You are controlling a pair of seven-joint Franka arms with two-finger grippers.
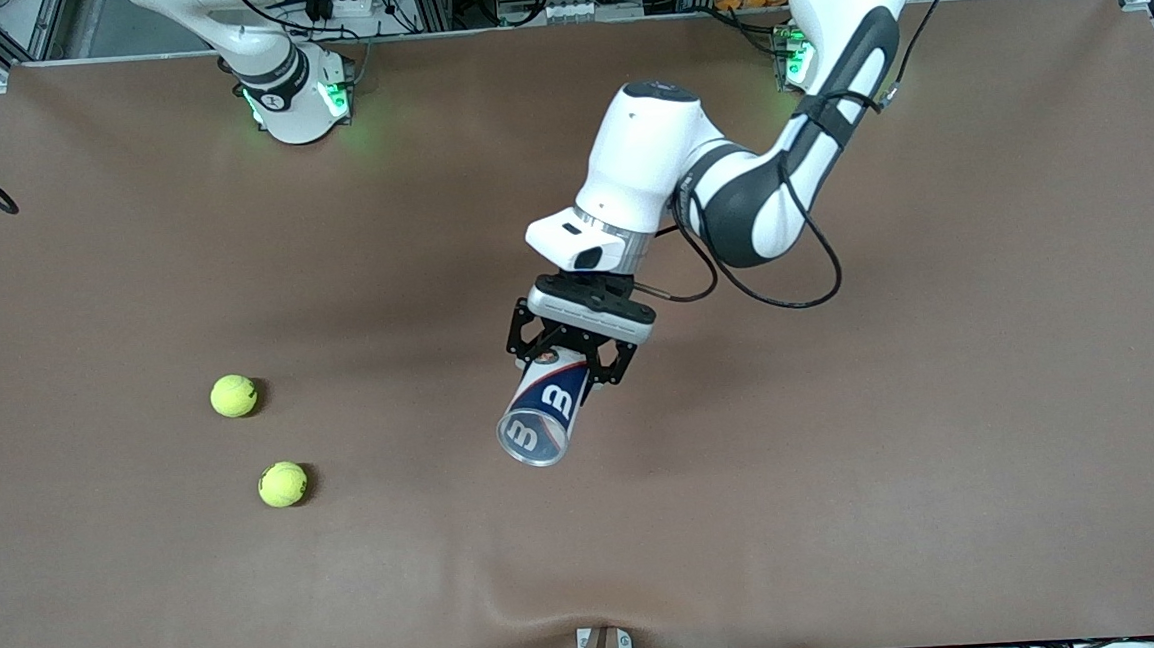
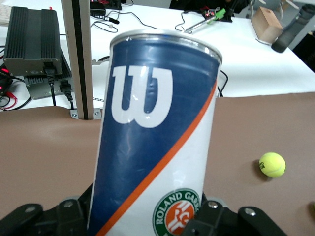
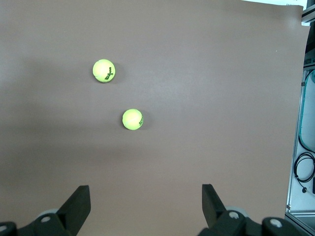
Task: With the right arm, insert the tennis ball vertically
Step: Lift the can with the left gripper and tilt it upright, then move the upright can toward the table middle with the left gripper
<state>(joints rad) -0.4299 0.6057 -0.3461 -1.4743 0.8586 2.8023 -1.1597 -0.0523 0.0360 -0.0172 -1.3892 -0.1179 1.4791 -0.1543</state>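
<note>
Tennis balls (image 1: 234, 395) (image 1: 282, 483) lie on the desk (image 1: 945, 442) toward the right arm's end. Left gripper (image 1: 571, 356) fingers clamp the Wilson can (image 1: 543, 416), tilted; right gripper (image 3: 145, 204) hangs over the desk, fingers spread, grasp next.

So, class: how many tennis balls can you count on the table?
2. One tennis ball lies toward the right arm's end of the table; the other ball lies beside it, nearer the front camera. The can in the left gripper could hide more.
</note>
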